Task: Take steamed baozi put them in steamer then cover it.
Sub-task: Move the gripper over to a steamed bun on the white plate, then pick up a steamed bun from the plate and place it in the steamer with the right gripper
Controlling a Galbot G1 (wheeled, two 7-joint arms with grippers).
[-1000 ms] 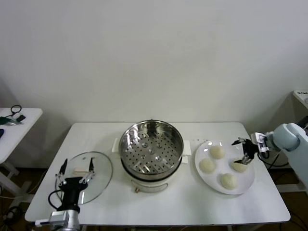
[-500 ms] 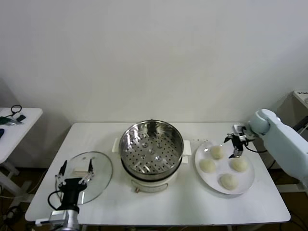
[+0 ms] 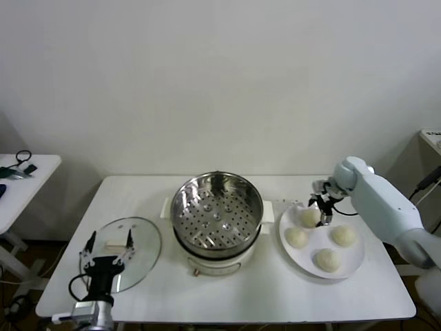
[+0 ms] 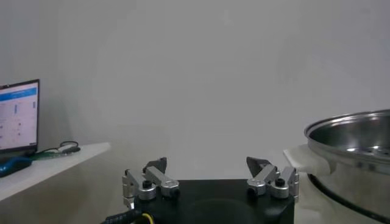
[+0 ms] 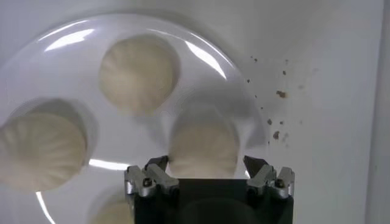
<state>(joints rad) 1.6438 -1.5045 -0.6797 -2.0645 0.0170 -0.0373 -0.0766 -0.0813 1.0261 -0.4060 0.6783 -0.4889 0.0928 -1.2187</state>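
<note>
Right gripper jaws wide, hovering over the far baozi on plate; nothing held; best to centre bun between fingers, drop straight, squeeze gently; steamer uncovered, cover on table; left gripper wide, parked.

You're in a lab-like test room — bare white wall, white folding table, laptop and cables on a side desk at nine o'clock.
</note>
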